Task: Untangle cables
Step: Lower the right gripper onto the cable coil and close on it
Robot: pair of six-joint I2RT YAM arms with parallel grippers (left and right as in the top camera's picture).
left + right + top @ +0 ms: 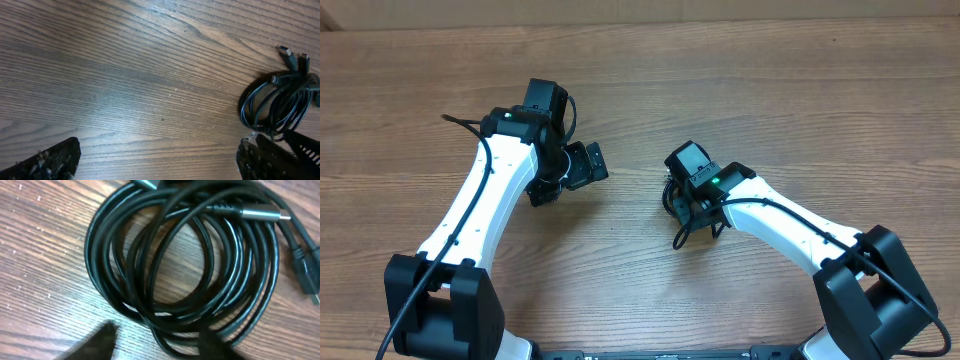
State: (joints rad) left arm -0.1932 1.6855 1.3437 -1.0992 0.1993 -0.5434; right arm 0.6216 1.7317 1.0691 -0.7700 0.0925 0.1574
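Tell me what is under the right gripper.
The coiled cables lie on the wooden table beneath the right gripper. From overhead the gripper covers most of the coil. Whether it touches them cannot be told.

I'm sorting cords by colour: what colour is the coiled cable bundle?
The cables are black, clearest in the right wrist view.

The overhead view looks down at a slant on the brown wood-grain table (640,60) from high up. The left wrist view sits low, catching the coiled black cables (295,102) at its right; the right wrist view shares them, very near
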